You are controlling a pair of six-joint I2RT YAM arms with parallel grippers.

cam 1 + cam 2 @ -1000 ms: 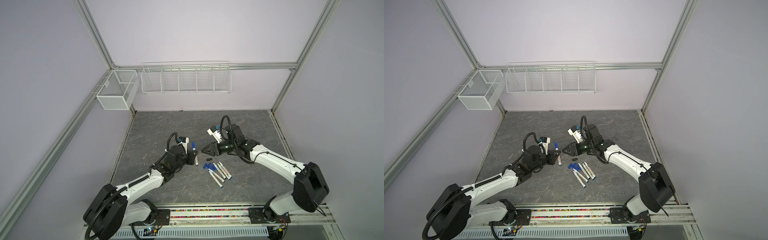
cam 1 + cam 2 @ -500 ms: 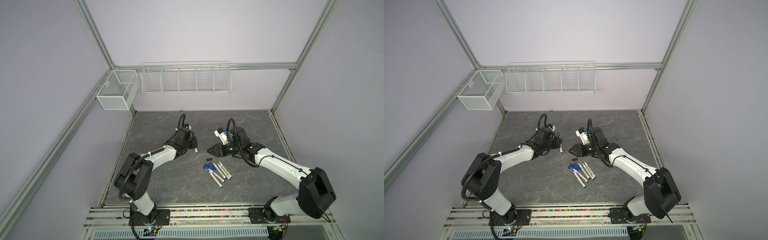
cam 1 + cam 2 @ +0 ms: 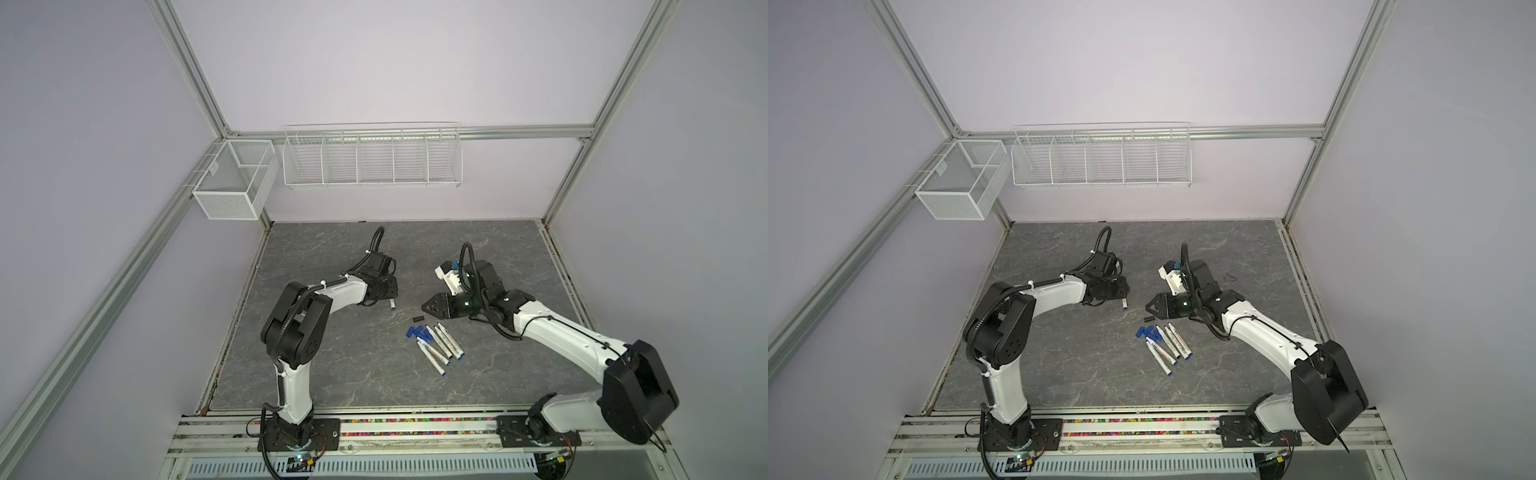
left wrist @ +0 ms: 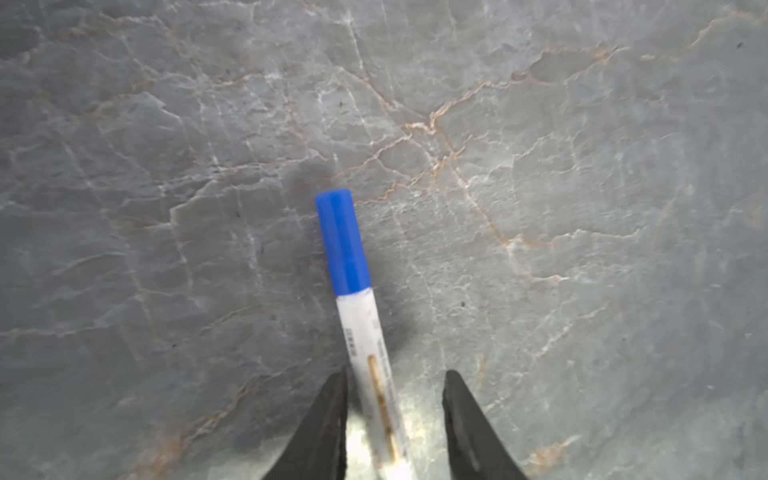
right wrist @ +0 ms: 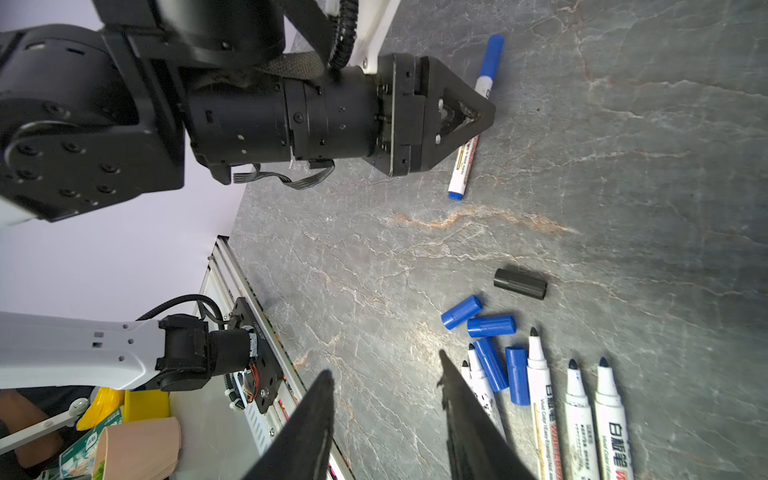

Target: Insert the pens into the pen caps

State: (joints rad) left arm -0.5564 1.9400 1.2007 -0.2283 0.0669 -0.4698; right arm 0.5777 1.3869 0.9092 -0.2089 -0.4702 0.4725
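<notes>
One capped pen (image 4: 361, 316) lies on the counter (image 4: 582, 208) between the left gripper's (image 4: 397, 374) spread jaws; set-down looks done. Right gripper (image 5: 384, 363) spread, empty: next, grasp an uncapped pen (image 5: 540, 395) beside loose caps (image 5: 490, 326).

Matt grey stone-look table (image 4: 540, 208), smooth plastic caps (image 5: 490, 326), matt blk fingers (image 5: 307, 428)

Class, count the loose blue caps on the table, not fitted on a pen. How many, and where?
4. Blue caps and lie nearest the black cap; two more lie among the uncapped pens' tips. None seems hidden.
</notes>
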